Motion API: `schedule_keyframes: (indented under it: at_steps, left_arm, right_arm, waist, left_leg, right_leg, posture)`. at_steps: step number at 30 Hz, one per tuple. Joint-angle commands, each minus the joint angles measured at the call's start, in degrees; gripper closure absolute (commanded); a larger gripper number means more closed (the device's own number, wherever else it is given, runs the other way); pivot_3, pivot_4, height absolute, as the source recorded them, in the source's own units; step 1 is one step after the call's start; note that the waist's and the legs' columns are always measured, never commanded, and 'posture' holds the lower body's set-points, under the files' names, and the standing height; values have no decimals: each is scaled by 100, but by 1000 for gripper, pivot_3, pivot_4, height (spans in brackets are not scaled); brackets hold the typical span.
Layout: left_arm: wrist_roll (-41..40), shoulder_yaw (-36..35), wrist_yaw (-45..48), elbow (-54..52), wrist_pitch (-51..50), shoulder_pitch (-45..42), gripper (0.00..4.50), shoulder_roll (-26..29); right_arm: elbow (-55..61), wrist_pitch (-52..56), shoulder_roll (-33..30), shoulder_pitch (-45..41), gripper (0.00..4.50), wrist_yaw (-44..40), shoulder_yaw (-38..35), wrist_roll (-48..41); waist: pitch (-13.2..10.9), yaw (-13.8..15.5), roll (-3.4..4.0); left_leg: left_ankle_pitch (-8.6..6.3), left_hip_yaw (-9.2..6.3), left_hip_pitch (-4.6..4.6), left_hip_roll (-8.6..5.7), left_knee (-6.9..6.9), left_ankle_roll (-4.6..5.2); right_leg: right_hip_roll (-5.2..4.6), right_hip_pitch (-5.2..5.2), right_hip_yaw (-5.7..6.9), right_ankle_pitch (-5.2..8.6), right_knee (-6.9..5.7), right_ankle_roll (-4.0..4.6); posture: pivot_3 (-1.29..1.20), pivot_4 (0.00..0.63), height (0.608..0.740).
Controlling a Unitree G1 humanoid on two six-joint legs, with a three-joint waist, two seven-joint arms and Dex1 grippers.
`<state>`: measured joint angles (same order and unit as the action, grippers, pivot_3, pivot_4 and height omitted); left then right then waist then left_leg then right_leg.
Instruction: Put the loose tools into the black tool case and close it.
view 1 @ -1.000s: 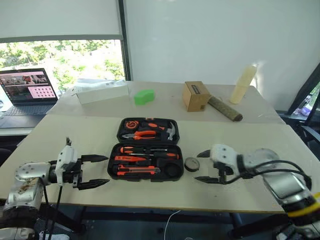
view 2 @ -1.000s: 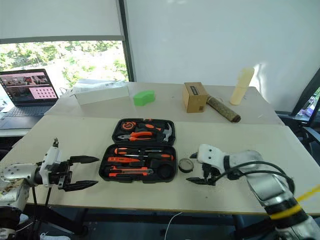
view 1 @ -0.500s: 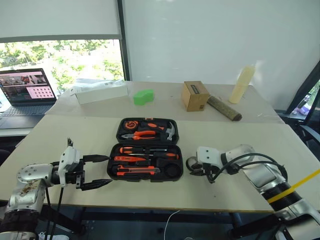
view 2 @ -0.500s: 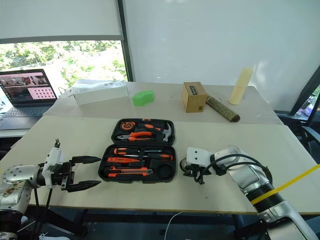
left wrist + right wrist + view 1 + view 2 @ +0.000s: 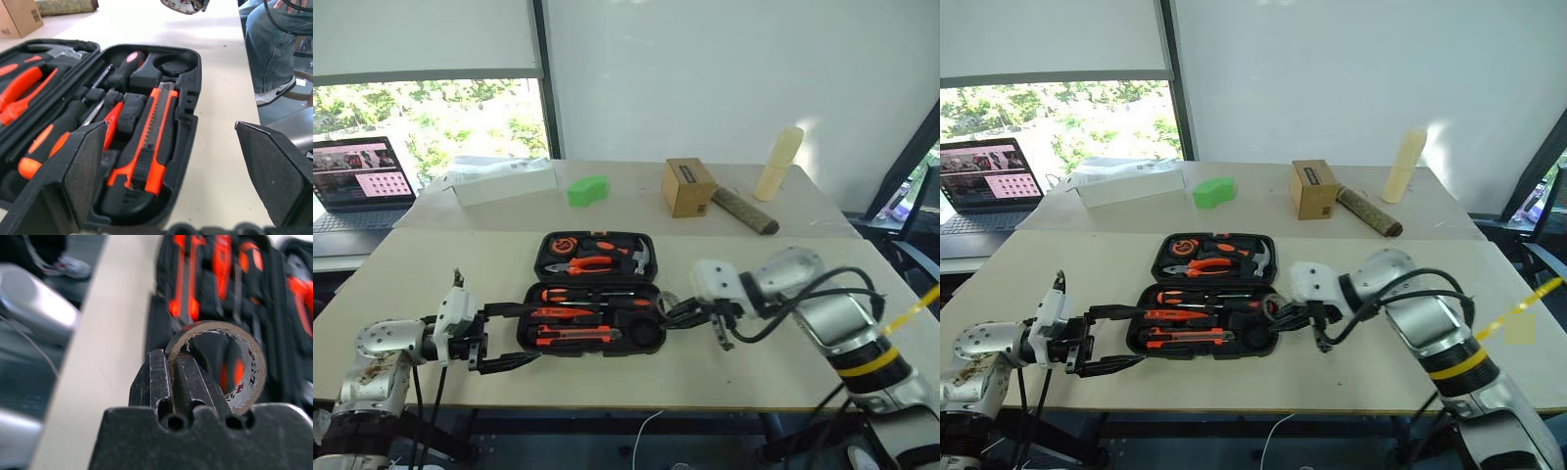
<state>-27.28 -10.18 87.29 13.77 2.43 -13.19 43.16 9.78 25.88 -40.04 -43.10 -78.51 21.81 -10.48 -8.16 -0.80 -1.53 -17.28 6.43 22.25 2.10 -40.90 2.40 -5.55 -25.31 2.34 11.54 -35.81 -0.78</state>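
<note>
From the head views, the black tool case point(image 5: 597, 294) is seen lying open on the pale surface point(image 5: 783, 264), its lid half folded back and holding orange-handled pliers and a hammer, its near half packed with two screwdrivers point(image 5: 597, 294) with orange-black handles and an orange-black utility knife point(image 5: 578, 336) in moulded slots. The right gripper point(image 5: 1278, 311) is held just over the right end of the near half, its jaws clenched on the wall of a small tape roll point(image 5: 1271, 304), which is lifted clear of the surface. The left gripper point(image 5: 514, 338) is seen beside the case's left end, its jaws spread wide and released, with nothing between them. A cardboard box point(image 5: 687, 186), a green block point(image 5: 587, 189), a pale bottle point(image 5: 777, 163) and a laptop point(image 5: 357, 181) are seen on the far surface, well apart from the case. In the left wrist view, the open case is seen between the two spread black fingers point(image 5: 73, 181); the utility knife point(image 5: 149, 147) is shown lying along the near edge, orange with a ribbed black grip, and a round recess point(image 5: 171, 66) at the far corner is seen vacant. A person's legs in jeans are seen beyond the surface's edge. In the right wrist view, the tape roll point(image 5: 234, 362) is shown as a thin ring, dark outside and grey-brown within, pinched at its rim between the shut fingers point(image 5: 159, 382) above the case's orange tools.
</note>
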Motion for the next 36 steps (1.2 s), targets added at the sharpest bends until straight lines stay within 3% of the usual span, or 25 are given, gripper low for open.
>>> schedule_keyframes:
  at_steps: [1,7,21,27,31,36]
  left_arm:
    - [-110,-50,-2,-143,-8,37,0,19]
    - [-96,-50,-88,-231,-40,100,0,17]
    - [-82,-83,-290,-357,-63,200,0,51]
    - [-71,-117,-457,-460,-106,255,0,76]
    - [-115,-168,-647,-641,-368,319,0,142]
    - [-157,-331,-1049,-670,-678,194,0,171]
  right_arm:
    - [-27,690,172,-417,4480,86,451,270]
    - [-623,707,206,-768,4480,155,1195,1085]
    - [-1248,1032,558,-1062,4480,-452,1724,1272]
    - [-1435,856,580,-1262,2449,-365,1536,1340]
    - [-1185,895,535,-1355,1127,-674,807,619]
    - [-1049,703,253,-1040,1127,-1050,-160,-330]
  waist:
    - [0,9,0]
    - [-1,35,1]
    - [-1,11,1]
    - [-1,25,1]
    - [-1,16,2]
    - [-3,28,2]
  left_leg:
    - [0,0,2,-1,-1,0]
    - [0,0,8,-11,-2,1]
    - [8,1,9,-13,0,-14]
    - [10,0,14,-13,1,-19]
    - [10,1,22,-13,2,-28]
    - [10,-3,30,-11,6,-31]
  right_leg:
    - [-4,-2,0,0,-1,0]
    - [-11,-4,5,0,1,-1]
    - [-8,-5,7,0,1,-2]
    - [-10,-3,9,-1,-1,-3]
    - [-9,-6,12,-2,-1,-6]
    - [-6,-10,17,-3,6,-8]
  posture:
    - [0,150,740]
    - [0,150,740]
    - [0,150,740]
    - [0,150,740]
    - [0,150,740]
    - [0,150,740]
